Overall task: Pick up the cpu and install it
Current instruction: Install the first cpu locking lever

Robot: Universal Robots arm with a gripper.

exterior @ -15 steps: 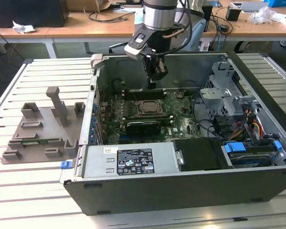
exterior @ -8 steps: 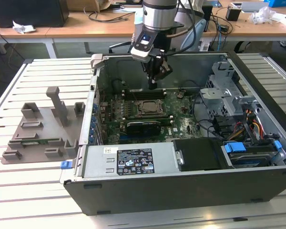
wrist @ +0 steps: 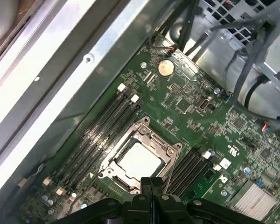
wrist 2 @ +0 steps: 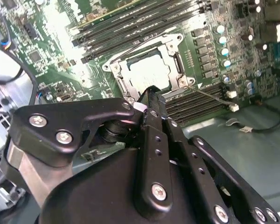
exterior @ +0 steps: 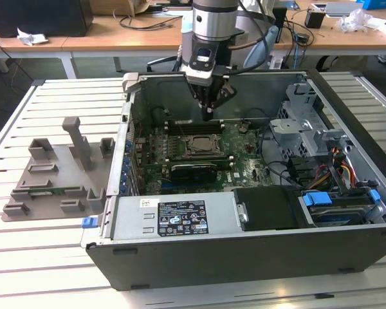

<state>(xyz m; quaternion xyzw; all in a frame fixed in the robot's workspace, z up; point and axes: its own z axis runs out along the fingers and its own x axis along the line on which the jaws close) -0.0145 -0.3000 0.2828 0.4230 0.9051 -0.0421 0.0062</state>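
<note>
One cpu (wrist: 139,161) already sits inside the socket frame (wrist: 161,138) on the motherboard (wrist: 191,116), so placement looks done. The gripper (wrist: 151,181) hovers above, jaws pressed together, empty.

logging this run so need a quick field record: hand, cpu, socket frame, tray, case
hand: fingertips together, nothing between them, poised over the motherboard beside the socket frame
cpu: lying flat inside the socket frame, silver top up
socket frame: surrounds the cpu, memory slots on either side
grey tray: on the slatted table, outside the case at the exterior view's left
computer case: lying on its side, open on top
</note>
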